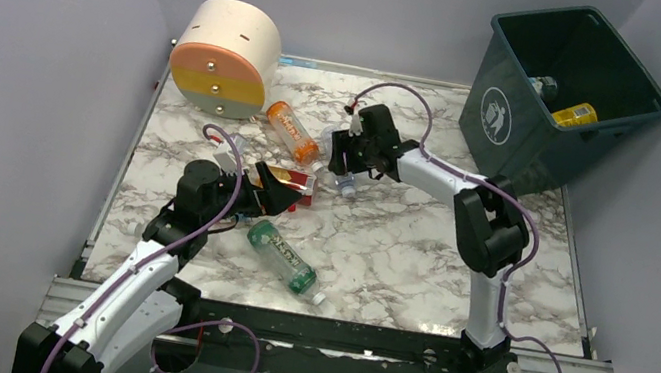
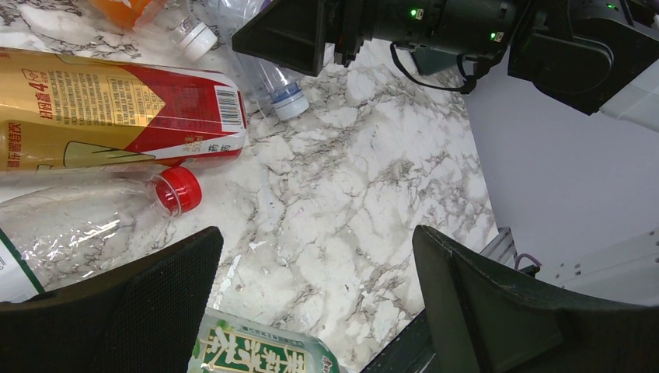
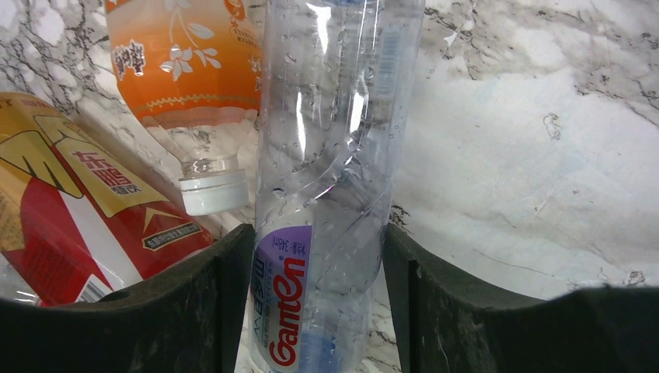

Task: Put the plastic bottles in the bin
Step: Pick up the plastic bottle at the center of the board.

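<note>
My right gripper [image 1: 343, 160] [image 3: 317, 233] is closing on a clear bottle with a purple and red label [image 3: 326, 155], low over the marble table; its blue cap [image 2: 288, 99] shows in the left wrist view. My left gripper [image 1: 288, 196] [image 2: 315, 241] is open and empty above bare table. Near it lie a green-label bottle [image 1: 286, 258] [image 2: 256, 350], a clear bottle with a red cap [image 2: 101, 217] and a red-and-gold label bottle [image 1: 292, 180] [image 2: 116, 109]. An orange bottle [image 1: 292, 131] [image 3: 186, 62] lies beside the right gripper. The dark teal bin [image 1: 506, 115] stands tilted at the far right, with a yellow bottle [image 1: 575, 114] inside.
A cream cylinder with an orange and yellow face [image 1: 226, 58] lies at the far left of the table. Grey walls close in the left, back and right sides. A metal rail [image 1: 332, 334] runs along the near edge by the arm bases.
</note>
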Controlling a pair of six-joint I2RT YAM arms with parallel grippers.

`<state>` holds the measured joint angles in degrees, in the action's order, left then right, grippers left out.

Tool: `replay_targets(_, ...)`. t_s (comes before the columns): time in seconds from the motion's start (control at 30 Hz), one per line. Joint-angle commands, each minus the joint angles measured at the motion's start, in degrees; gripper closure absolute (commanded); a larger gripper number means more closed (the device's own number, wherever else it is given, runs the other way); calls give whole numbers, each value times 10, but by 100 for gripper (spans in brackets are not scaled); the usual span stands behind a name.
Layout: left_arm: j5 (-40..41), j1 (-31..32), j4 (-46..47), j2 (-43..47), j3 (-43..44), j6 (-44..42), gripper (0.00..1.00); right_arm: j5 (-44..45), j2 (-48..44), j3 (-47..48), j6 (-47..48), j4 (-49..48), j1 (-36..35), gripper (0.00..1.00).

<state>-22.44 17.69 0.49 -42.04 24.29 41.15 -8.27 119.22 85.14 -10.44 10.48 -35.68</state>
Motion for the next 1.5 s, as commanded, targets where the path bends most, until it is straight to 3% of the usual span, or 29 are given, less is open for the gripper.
replay_targets(0.0, 12, -2, -2, 10, 3, -4, 1, 22, -40, 0, 2, 8, -4, 38)
replay_targets(0.53, 12, -2, -10, 12, 12, -8, 1, 54, -95, -4, 4, 31, -4, 41)
replay_targets(1.47, 9, -2, -24, 36, 7, -4, 1, 83, -277, 117, 26, 134, 10, 40)
